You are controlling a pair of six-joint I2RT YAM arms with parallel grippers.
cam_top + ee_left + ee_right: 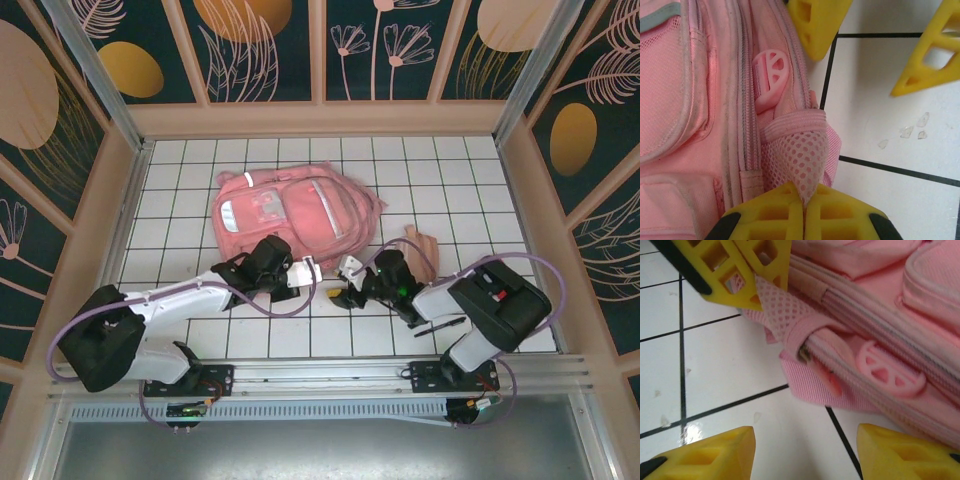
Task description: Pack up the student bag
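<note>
The student bag [295, 212], a large pink backpack, lies flat on the tiled table. My left gripper [804, 202] is shut on the mesh side pocket [800, 155] at the bag's near corner and pinches the netting between its yellow fingers. In the top view the left gripper [318, 268] sits at the bag's front right corner. My right gripper [805, 452] stands open just in front of that same corner, above bare tile, with nothing between its fingers. A round pink zip pull [890, 372] lies on the bag's side by the mesh pocket [775, 305].
A small peach pouch [423, 250] lies to the right of the bag, close behind the right arm. A dark pen-like thing [440, 325] rests near the right arm's base. Wooden walls ring the table.
</note>
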